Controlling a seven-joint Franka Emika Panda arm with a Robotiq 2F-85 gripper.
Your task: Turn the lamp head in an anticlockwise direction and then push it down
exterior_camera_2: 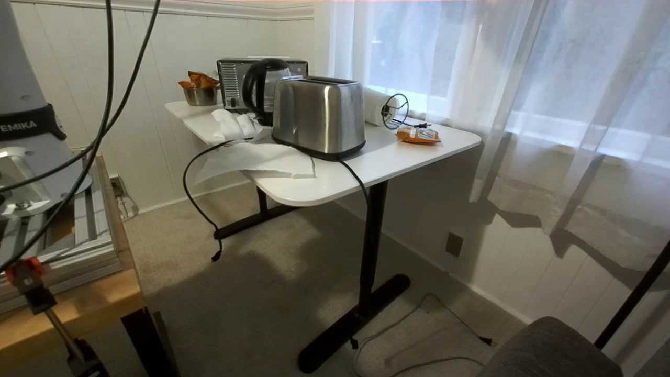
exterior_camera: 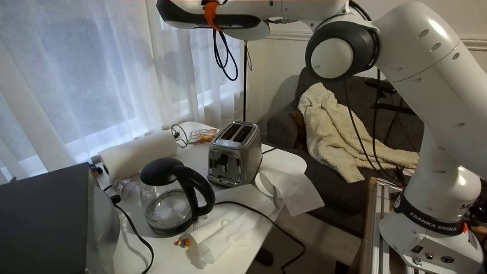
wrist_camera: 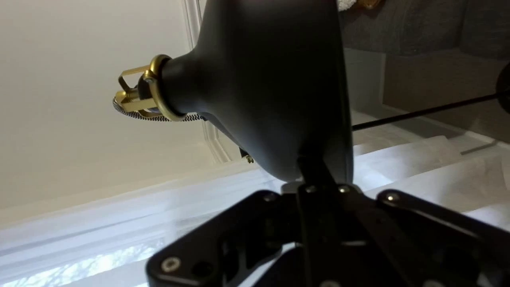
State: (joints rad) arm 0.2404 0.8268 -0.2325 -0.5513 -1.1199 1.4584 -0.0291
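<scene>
The lamp head (wrist_camera: 275, 87) is a dark dome-shaped shade that fills the middle of the wrist view. A brass fitting (wrist_camera: 157, 89) and a braided cord are at its narrow neck. The thin black pole (wrist_camera: 426, 113) runs from behind the shade. My gripper (wrist_camera: 322, 181) looks shut, with nothing visible between its fingers. Its tips are at the side of the shade near the rim, close to or touching it; contact cannot be told. In an exterior view the pole (exterior_camera: 245, 83) rises behind the arm; I cannot make out the head there. The gripper is not clearly visible in either exterior view.
A white table (exterior_camera_2: 434, 165) holds a toaster (exterior_camera: 235, 154), a glass kettle (exterior_camera: 167, 219), a paper towel roll (exterior_camera: 139, 154) and a dark oven (exterior_camera: 42, 217). White curtains (exterior_camera: 76, 68) hang beside it. A sofa (exterior_camera: 285, 125) with a cream blanket (exterior_camera: 331, 125) stands behind.
</scene>
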